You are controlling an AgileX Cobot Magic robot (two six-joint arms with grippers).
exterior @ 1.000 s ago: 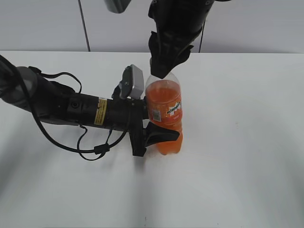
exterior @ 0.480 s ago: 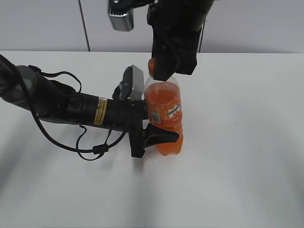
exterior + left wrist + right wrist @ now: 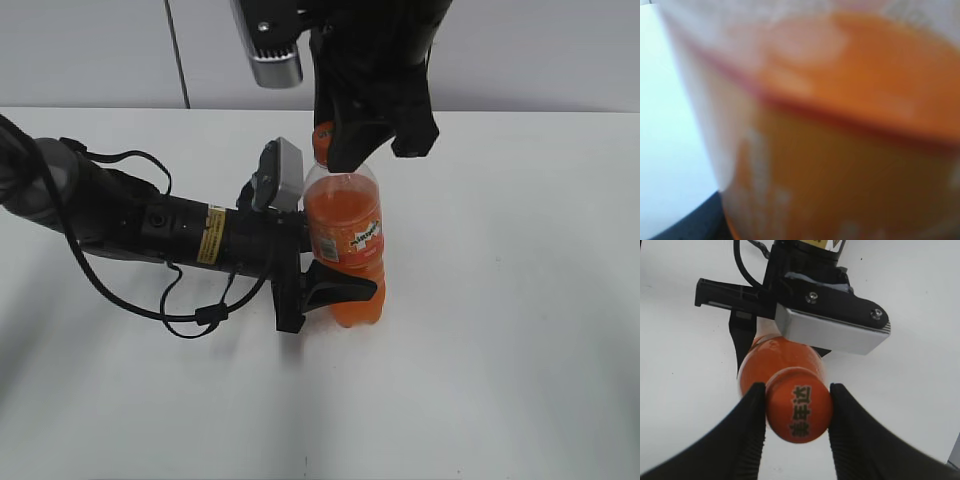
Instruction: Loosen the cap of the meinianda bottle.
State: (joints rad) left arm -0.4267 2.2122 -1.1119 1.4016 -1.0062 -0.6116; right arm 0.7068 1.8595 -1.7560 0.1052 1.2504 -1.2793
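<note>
On the white desk (image 3: 520, 330) your left hand (image 3: 325, 285) grips the clear plastic bottle of orange drink (image 3: 345, 245), standing upright. Your right hand (image 3: 795, 440) squeezes its small round orange cap (image 3: 799, 411). That full bottle looks heavy and slippery, so hold the ribbed cap edge.

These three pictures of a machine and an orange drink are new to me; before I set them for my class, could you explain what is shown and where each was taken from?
It is a robot with two arms on a white table. The wide picture looks down at a slant. The left tool lies sideways and clamps the meinianda bottle, which stands upright. The blurred orange picture comes from that arm's wrist, pressed close to the bottle. The right tool reaches down from above; its wrist picture shows two black fingers shut on the orange cap, which is on the bottle.
</note>
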